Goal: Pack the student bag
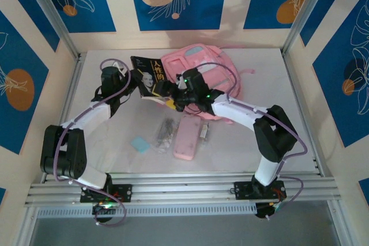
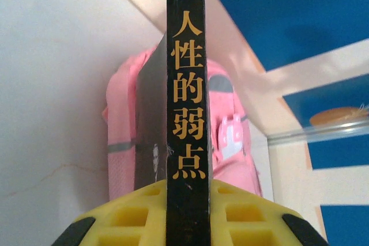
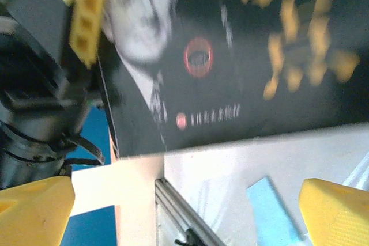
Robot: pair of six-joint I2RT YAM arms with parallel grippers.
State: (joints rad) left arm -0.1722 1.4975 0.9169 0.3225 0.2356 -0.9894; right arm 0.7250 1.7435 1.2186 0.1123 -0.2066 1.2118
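Observation:
The student bag (image 1: pixel 214 68) is a pink backpack lying at the back of the table, and it also appears behind the book in the left wrist view (image 2: pixel 122 142). A black book (image 1: pixel 149 77) with gold characters hangs tilted above the table, just left of the bag. My left gripper (image 1: pixel 129 80) is shut on the book's spine (image 2: pixel 185 84), with a yellow finger (image 2: pixel 124 218) on each side. My right gripper (image 1: pixel 173 97) is at the book's near right corner. It stands open (image 3: pixel 184 217), the book cover (image 3: pixel 230 56) above its fingers and nothing between them.
A flat pink pencil case (image 1: pixel 187 137), a clear pouch of pens (image 1: pixel 165 133) and a small light-blue pad (image 1: pixel 140 144) lie on the white table in front of the arms. Aluminium rails (image 1: pixel 75 84) and patterned walls close the table in on three sides.

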